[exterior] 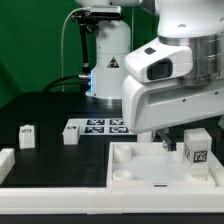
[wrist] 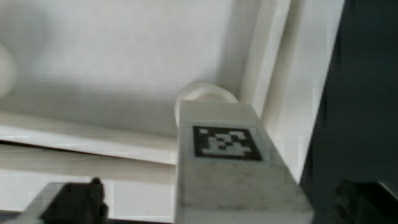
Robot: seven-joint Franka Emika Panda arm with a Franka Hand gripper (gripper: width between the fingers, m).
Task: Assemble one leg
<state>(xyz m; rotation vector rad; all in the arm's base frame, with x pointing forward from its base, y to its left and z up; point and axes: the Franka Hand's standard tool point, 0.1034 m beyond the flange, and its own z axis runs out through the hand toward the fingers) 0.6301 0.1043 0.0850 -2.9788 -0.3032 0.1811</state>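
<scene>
End effector (wrist: pixel 217 206) position: directly over the leg (wrist: pixel 235 170), jaws spread wide. In the wrist view the two dark fingers (wrist: pixel 71 200) stand either side of the leg with a visible gap on each side, so the leg is straddled, not clamped. The leg stands on the white tray (exterior: pixel 90 178) toward the exterior view's right, and its square tag (wrist: pixel 226 142) faces the wrist camera. Its far, rounded end sits close against the tray's raised rim, apparently at a corner, though whether it is seated in a socket cannot be confirmed. The relation governing the coming move is that the leg's long axis runs in line with the end effector's approach axis, away from the wrist and down toward the tray, with the block roughly centred between the fingers. In my judgement no sideways correction is needed, since closing the jaws would meet the leg's two side faces squarely. Two spare legs (exterior: pixel 27 136) rest on the table (exterior: pixel 40 110), well apart from the tray, beside the marker board (exterior: pixel 100 126).
</scene>
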